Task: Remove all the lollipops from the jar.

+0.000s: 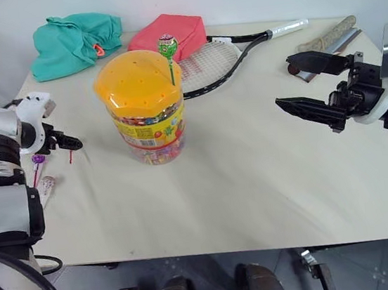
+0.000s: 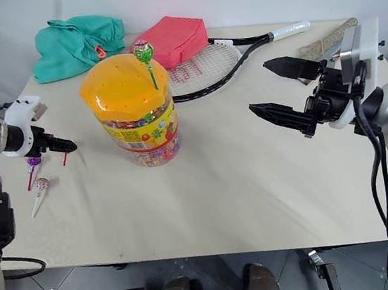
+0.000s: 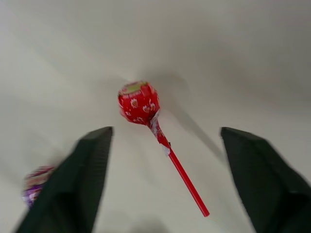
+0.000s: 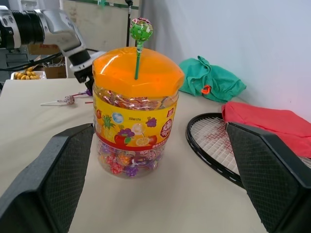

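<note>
While the green lollipop [image 1: 167,46] stands upright in the jar [image 1: 143,109] lid, the empty, wide-open right gripper [image 1: 298,84] faces it, with the left gripper [image 1: 66,141] gaping empty over the red lollipop [image 3: 139,102] on the table.

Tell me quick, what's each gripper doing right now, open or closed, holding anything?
Left gripper: open, holding nothing; the red lollipop lies between its fingers.
Right gripper: open, empty, apart from the jar.
</note>
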Controlling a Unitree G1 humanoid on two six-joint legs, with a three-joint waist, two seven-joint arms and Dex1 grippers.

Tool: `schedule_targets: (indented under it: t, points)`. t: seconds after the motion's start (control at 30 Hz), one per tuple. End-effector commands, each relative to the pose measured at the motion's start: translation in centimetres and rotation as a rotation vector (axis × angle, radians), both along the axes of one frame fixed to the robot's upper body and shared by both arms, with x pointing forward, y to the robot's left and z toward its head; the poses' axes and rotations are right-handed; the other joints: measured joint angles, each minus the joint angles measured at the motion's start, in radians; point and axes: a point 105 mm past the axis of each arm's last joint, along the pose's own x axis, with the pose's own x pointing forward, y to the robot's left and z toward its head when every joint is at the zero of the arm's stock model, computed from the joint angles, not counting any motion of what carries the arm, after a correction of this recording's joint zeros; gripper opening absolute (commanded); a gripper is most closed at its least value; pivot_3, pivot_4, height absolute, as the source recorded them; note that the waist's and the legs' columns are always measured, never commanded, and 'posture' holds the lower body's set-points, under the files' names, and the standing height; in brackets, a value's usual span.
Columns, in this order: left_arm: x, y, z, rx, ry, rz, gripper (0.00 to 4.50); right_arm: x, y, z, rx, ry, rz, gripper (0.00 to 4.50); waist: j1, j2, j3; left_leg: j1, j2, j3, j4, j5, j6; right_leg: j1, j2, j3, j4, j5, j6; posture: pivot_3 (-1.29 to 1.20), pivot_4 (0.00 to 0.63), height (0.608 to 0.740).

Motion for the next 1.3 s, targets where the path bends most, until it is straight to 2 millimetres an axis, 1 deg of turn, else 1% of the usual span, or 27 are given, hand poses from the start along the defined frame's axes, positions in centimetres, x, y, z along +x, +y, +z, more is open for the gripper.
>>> schedule_targets:
  t: [0.03,0.1,0.2,0.3,0.37,0.5,0.6,0.67,0.77,0.83,0.9,0.97,1.1,1.13,1.23,1.3]
  points:
    - [-0.6,-0.7,4.5,0.002,-0.126,-0.105,4.46,-0.6,0.1,1.0,-0.02,-0.044,0.008,4.5,0.0,0.0,0.0,0.0,0.0,0.0,0.0,0.0,0.0,0.0,0.0,0.0,0.0,0.0,0.0,0.0,0.15,0.74]
    - [-1.4,-1.2,5.7,-0.014,-0.176,-0.187,4.46,-0.6,0.3,0.9,-0.029,-0.038,0.009,4.5,-0.002,0.0,0.0,0.0,0.0,0.0,0.0,0.0,0.0,0.0,0.0,0.0,0.0,0.0,0.0,0.0,0.15,0.74]
    - [-2.6,-1.8,6.9,-0.029,-0.259,-0.291,4.46,-0.6,0.8,0.7,-0.032,-0.011,0.023,4.5,-0.002,0.0,0.0,0.001,0.001,0.0,0.0,0.0,0.0,0.0,0.0,0.0,0.0,0.0,0.0,0.0,0.15,0.74]
    - [-4.0,-2.4,8.2,-0.026,-0.431,-0.445,4.46,0.3,2.0,0.3,-0.032,0.022,0.012,4.5,-0.004,0.0,0.0,0.001,0.001,0.0,0.001,0.0,0.0,0.0,0.0,0.001,0.001,0.0,0.0,0.0,0.15,0.74]
    - [-4.9,-2.8,8.5,-0.067,-0.517,-0.517,4.46,0.8,3.1,0.4,-0.011,0.036,0.035,4.5,-0.007,0.0,0.0,0.001,0.002,-0.002,0.001,0.0,0.0,0.0,0.0,0.001,0.001,0.0,0.0,0.0,0.15,0.74]
    - [-6.6,-3.2,9.2,-0.163,-0.71,-0.645,4.46,2.2,5.5,1.2,0.046,0.026,0.073,4.5,-0.015,0.0,0.0,0.0,0.002,-0.002,0.002,0.0,0.0,0.0,0.0,0.0,0.002,0.0,0.0,0.0,0.15,0.74]
    - [-9.1,-4.0,9.8,-0.265,-0.898,-0.832,4.46,3.1,7.5,1.6,0.072,0.01,0.122,4.5,-0.017,0.0,0.0,0.0,0.001,-0.002,0.002,0.0,0.0,0.0,-0.001,0.001,0.003,0.0,0.0,0.0,0.15,0.74]
    - [-10.4,-3.8,9.5,-0.308,-0.951,-0.907,4.46,3.7,8.6,1.7,0.079,0.009,0.152,4.5,-0.025,0.0,0.0,0.0,0.001,-0.004,0.003,0.0,0.0,0.0,-0.001,0.0,0.003,0.0,0.0,0.0,0.15,0.74]
    - [-11.1,-3.1,9.4,-0.328,-1.024,-0.908,4.46,4.3,10.0,1.9,0.087,0.012,0.192,4.5,-0.028,0.0,0.0,0.0,0.0,-0.004,0.003,0.0,0.0,0.0,-0.001,-0.001,0.004,0.0,0.0,0.0,0.15,0.74]
    - [-12.1,-2.9,9.3,-0.359,-1.082,-0.937,4.46,5.3,11.2,1.9,0.089,0.02,0.209,4.5,-0.032,0.0,0.0,0.0,0.0,-0.004,0.002,0.0,0.0,0.0,-0.001,-0.001,0.004,0.0,0.0,0.0,0.15,0.74]
    - [-13.5,-2.7,8.1,-0.381,-1.074,-0.991,4.46,6.3,12.7,2.0,0.091,0.031,0.234,4.5,-0.044,0.0,0.0,0.001,0.0,-0.003,0.001,0.0,0.0,0.0,-0.001,0.0,0.004,0.0,0.0,0.0,0.15,0.74]
    - [-14.5,-2.7,7.3,-0.392,-1.053,-1.023,4.46,6.8,13.4,2.0,0.089,0.036,0.257,4.5,-0.055,0.0,0.0,0.002,0.001,-0.003,-0.001,0.0,0.0,0.0,-0.001,0.0,0.004,0.0,0.0,0.0,0.15,0.74]
    - [-15.5,-2.9,5.8,-0.373,-0.985,-1.034,4.46,7.4,14.7,2.5,0.095,0.031,0.306,4.5,-0.059,0.0,0.0,0.002,0.001,-0.007,-0.002,0.0,0.0,0.0,0.0,0.0,0.006,0.0,0.0,0.0,0.15,0.74]
    - [-15.8,-2.9,5.6,-0.379,-0.973,-1.032,4.46,7.4,15.2,2.6,0.095,0.031,0.321,4.5,-0.06,0.0,0.0,0.002,0.0,-0.007,-0.002,0.0,0.0,0.0,0.0,0.0,0.006,0.0,0.0,0.0,0.15,0.74]
    - [-16.2,-3.2,5.8,-0.383,-0.994,-1.028,4.46,7.2,16.9,2.8,0.086,0.042,0.387,4.5,-0.061,0.0,0.0,0.002,0.001,-0.007,-0.003,0.0,-0.001,0.0,0.0,0.0,0.006,0.0,0.0,0.0,0.15,0.74]
    - [-16.4,-3.2,5.8,-0.381,-0.998,-1.025,4.46,7.0,17.5,2.8,0.074,0.046,0.414,4.5,-0.061,0.0,0.0,0.002,0.001,-0.007,-0.003,0.0,-0.001,0.0,0.0,0.0,0.006,0.0,0.0,0.0,0.15,0.74]
